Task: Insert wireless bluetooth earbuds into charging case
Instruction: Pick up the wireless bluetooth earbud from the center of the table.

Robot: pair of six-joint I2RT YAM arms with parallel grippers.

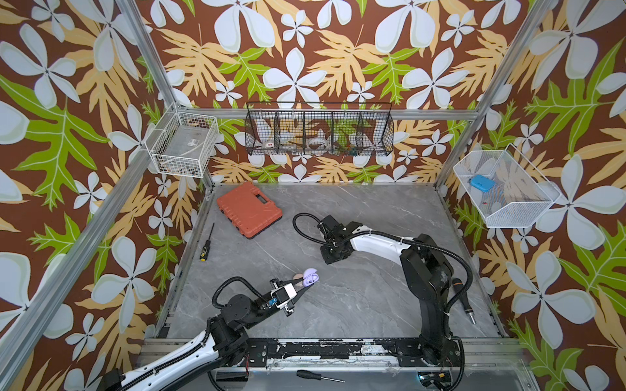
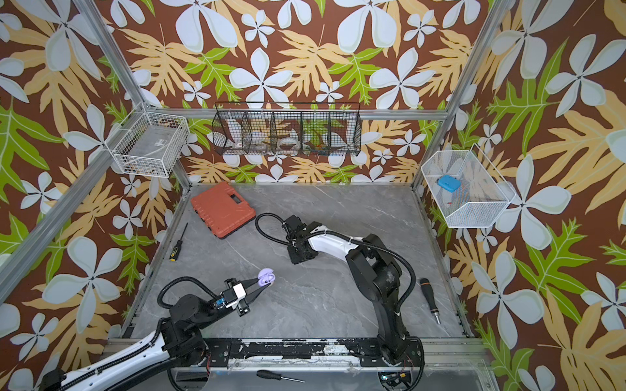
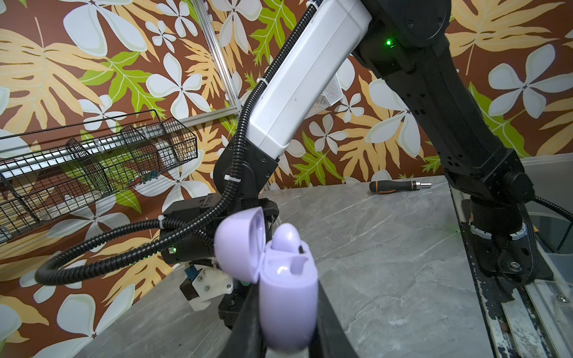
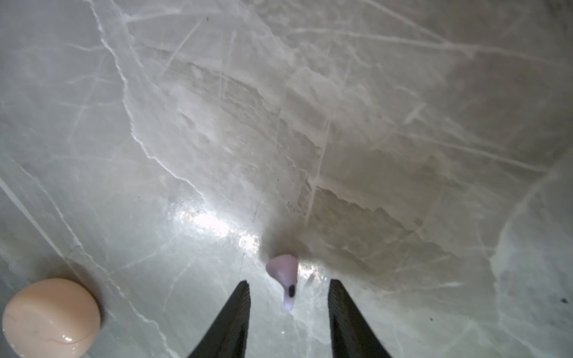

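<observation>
My left gripper (image 1: 305, 286) (image 2: 266, 283) (image 3: 288, 289) is shut on the lavender charging case (image 1: 310, 276) (image 2: 266, 277) (image 3: 290, 310) and holds it above the table. Its lid (image 3: 240, 245) is swung open, and one lavender earbud (image 3: 286, 237) sits in a socket. My right gripper (image 4: 289, 281) points down at the table and is open. A second lavender earbud (image 4: 281, 269) lies on the marble, its stem reaching between the fingertips and touching neither finger. A closed pink case (image 4: 51, 316) (image 1: 297, 277) rests nearby, just behind the left fingers.
An orange tool case (image 1: 249, 210) lies at the back left, with a black screwdriver (image 1: 206, 242) beside it. A thick driver handle (image 1: 465, 301) lies by the right arm's base. Wire baskets (image 1: 318, 132) hang on the walls. The right arm (image 3: 304, 77) stands close behind the held case.
</observation>
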